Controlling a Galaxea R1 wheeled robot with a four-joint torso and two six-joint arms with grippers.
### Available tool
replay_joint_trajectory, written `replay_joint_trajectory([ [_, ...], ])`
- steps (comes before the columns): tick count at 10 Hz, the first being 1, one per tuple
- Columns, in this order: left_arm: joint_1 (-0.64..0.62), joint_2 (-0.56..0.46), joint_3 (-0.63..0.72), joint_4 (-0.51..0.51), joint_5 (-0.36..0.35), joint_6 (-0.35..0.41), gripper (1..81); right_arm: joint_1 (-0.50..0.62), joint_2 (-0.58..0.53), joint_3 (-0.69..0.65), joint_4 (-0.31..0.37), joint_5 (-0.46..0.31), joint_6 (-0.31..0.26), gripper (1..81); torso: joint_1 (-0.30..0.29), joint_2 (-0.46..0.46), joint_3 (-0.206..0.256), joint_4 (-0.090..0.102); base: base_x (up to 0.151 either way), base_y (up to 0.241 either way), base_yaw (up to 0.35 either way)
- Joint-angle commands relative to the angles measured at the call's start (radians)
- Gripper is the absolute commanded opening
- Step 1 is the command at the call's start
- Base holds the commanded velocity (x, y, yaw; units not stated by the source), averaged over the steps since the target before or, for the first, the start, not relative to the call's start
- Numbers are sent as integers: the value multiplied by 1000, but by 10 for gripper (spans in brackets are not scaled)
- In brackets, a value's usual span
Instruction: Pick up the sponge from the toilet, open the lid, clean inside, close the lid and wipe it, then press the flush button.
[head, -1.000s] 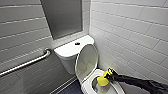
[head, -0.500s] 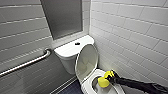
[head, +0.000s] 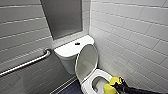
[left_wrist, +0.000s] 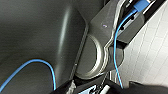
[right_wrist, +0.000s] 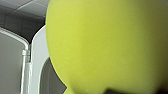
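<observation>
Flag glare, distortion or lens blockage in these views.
Head view: wide-angle lens bows the wall tiles; sheen on the raised lid. Right wrist view: the sponge looms close to the camera, shaded towards its right side. Left wrist view: dim, one glare streak on a dark surface.

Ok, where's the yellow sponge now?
Head view, lower right: the bright yellow sponge sits in the right gripper over the bowl rim of the white ceramic toilet, below the raised lid.

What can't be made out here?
Head view: the bottom edge cuts off the toilet's front rim; the sponge and right tool cover part of it, so contact is unclear.
Head view: the flush button is too small for detail.
Right wrist view: the sponge, close to the lens, hides what lies behind it.
</observation>
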Motion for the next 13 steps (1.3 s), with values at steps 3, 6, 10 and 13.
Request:
replay_joint_trajectory([
  [3,32,-11,19,28,19,5,811,-43,-194,223,28,62,19,10,0,0,0,0,0,0,0],
  [6,32,-5,19,28,19,7,811,-121,-275,347,26,140,13,10,0,0,0,0,0,0,0],
  [10,32,-1,19,31,19,8,811,-242,-312,450,11,212,10,10,0,0,0,0,0,0,0],
  [13,23,7,19,48,19,8,811,-305,-361,557,-46,209,4,10,0,0,0,0,0,0,0],
])
